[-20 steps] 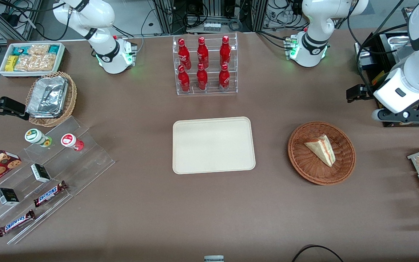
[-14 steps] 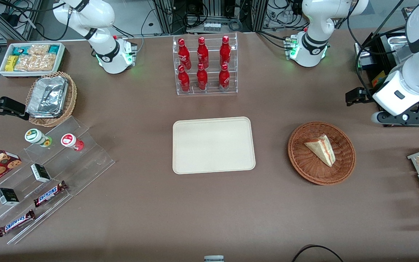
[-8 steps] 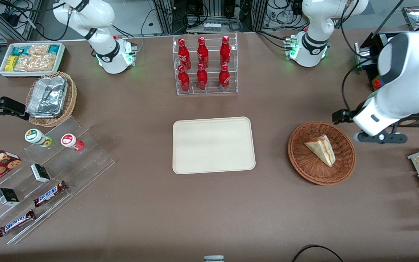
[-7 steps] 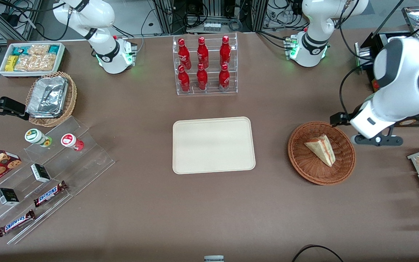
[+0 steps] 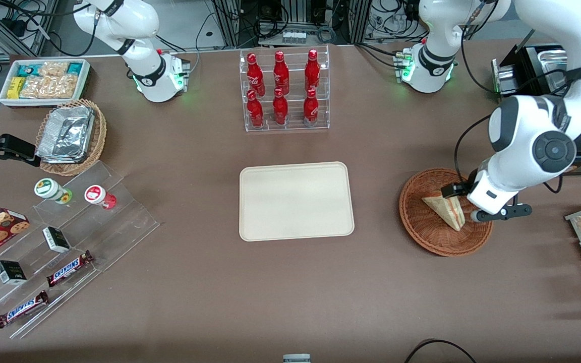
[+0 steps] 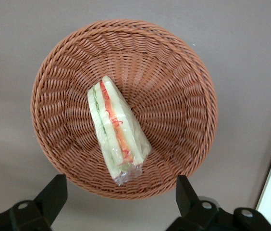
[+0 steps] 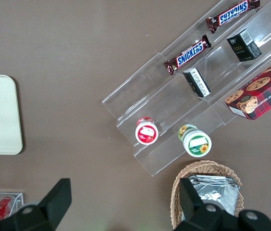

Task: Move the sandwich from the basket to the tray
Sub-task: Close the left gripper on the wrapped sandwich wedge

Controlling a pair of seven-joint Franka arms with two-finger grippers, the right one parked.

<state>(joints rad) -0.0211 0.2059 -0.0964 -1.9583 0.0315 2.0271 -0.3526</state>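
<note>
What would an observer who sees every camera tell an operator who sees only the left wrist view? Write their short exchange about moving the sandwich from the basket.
Operator: My gripper hangs open above the sandwich in the basket. Where is the whole tray?
Observer: The tray lies flat mid-table, beside the basket toward the parked arm's end, apart from it, with nothing on it.
Operator: Does anything stand between them?
Observer: No. The rack of red bottles stands farther from the front camera than the tray, off that path.

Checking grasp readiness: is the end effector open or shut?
Open: the end effector hovers above the basket, fingers spread wide, sandwich untouched.
</note>
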